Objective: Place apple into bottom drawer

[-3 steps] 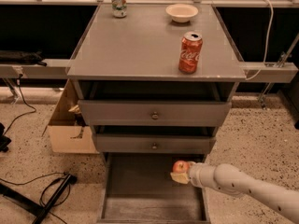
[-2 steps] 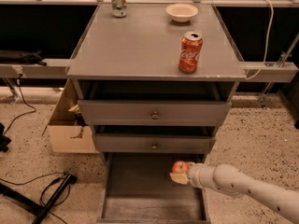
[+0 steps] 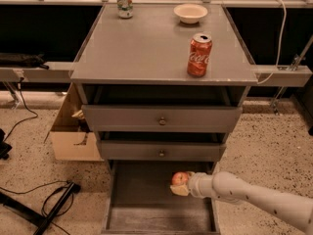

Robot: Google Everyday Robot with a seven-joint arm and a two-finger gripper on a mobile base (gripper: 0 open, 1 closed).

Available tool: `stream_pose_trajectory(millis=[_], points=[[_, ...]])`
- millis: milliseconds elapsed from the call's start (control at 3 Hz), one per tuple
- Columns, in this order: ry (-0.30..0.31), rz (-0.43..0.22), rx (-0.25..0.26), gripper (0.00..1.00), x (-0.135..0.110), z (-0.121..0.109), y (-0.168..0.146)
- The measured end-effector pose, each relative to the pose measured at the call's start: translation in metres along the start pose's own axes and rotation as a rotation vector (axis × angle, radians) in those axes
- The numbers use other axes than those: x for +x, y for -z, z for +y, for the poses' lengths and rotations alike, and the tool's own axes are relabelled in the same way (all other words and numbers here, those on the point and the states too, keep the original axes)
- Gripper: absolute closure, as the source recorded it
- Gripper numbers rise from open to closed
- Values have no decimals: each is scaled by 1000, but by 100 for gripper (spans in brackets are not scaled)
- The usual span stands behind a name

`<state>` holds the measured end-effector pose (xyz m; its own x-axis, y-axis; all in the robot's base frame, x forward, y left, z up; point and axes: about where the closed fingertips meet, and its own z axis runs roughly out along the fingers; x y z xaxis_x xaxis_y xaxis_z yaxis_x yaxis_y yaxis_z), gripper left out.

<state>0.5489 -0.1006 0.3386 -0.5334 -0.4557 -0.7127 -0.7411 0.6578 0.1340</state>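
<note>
1. Apple (image 3: 180, 177), small and round, orange-red with a paler yellowish patch, is clamped in the gripper (image 3: 179, 185), whose pale yellowish pads (image 3: 178, 190) close on it from below and beside.
2. The gripper holds the apple over the right rear part of the bottom drawer (image 3: 146, 207), just under the front of the drawer above. I cannot tell whether the fruit touches the floor of the drawer.
3. The bottom drawer is pulled out: a grey wooden tray with a bare plank floor and low sides.
4. The arm (image 3: 259, 199), smooth, white and tubular, reaches in from the lower right.
5. Two upper drawers (image 3: 127, 117) have flat grey fronts, each with a small round metal knob, and both stand slightly ajar.
6. On the matte grey cabinet top (image 3: 142, 48) stand a red Coca-Cola can (image 3: 199, 54) near the front right, a shallow cream bowl (image 3: 190, 12) at the back, and a silvery can (image 3: 124, 2) at the back left.
7. A brown cardboard box (image 3: 73, 143) sits on the speckled floor (image 3: 264, 146) left of the cabinet.
</note>
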Motion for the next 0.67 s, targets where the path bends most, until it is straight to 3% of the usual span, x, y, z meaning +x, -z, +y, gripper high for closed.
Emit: stream_pose_trajectory(millis=[333, 667], points=[[19, -14, -67, 100, 33, -8, -53], [-1, -9, -109, 100, 78, -15, -105]])
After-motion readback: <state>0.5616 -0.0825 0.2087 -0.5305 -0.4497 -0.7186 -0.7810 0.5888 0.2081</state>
